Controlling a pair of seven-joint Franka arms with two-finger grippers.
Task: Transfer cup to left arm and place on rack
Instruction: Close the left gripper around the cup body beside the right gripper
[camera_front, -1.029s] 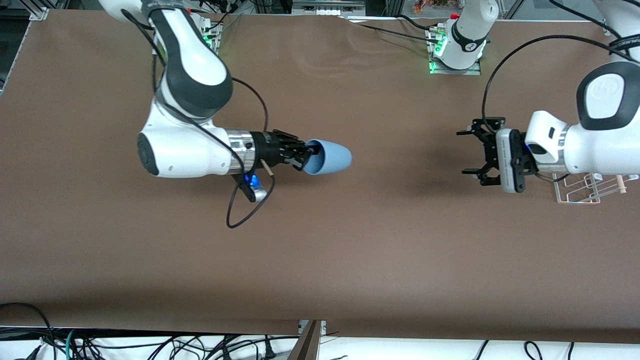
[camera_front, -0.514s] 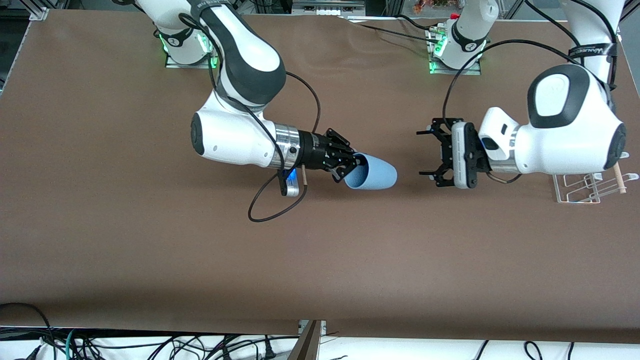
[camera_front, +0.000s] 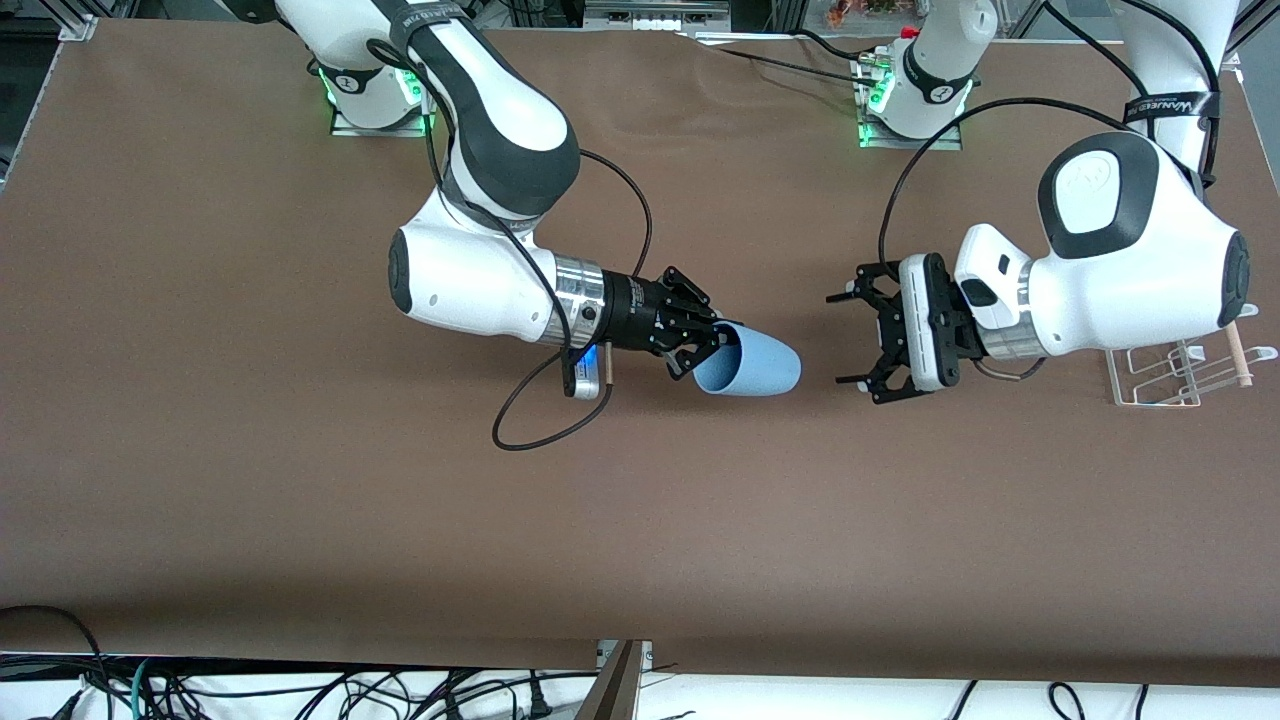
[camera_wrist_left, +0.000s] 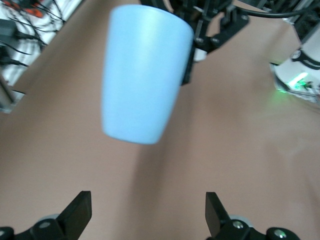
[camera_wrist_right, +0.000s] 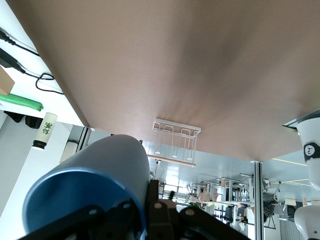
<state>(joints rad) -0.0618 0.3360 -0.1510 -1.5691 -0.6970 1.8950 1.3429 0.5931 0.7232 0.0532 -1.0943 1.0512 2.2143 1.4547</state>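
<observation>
The light-blue cup (camera_front: 750, 366) is held on its side above the middle of the table, its closed bottom pointing toward the left arm's end. My right gripper (camera_front: 712, 347) is shut on its rim, one finger inside and one outside, as the right wrist view (camera_wrist_right: 143, 210) shows with the cup (camera_wrist_right: 95, 185). My left gripper (camera_front: 842, 339) is open and empty, facing the cup's bottom with a small gap between. In the left wrist view the cup (camera_wrist_left: 145, 75) hangs ahead of the open gripper (camera_wrist_left: 147, 212). The white wire rack (camera_front: 1175, 375) stands at the left arm's end, partly under that arm.
The rack also shows in the right wrist view (camera_wrist_right: 175, 142). A black cable loop (camera_front: 530, 425) hangs from the right wrist over the table. The arm bases (camera_front: 905, 110) with green lights stand along the edge farthest from the front camera.
The right arm has carried the cup toward the left arm's end of the table. The left gripper has come away from the rack toward the cup, and the gap between them has shrunk.
</observation>
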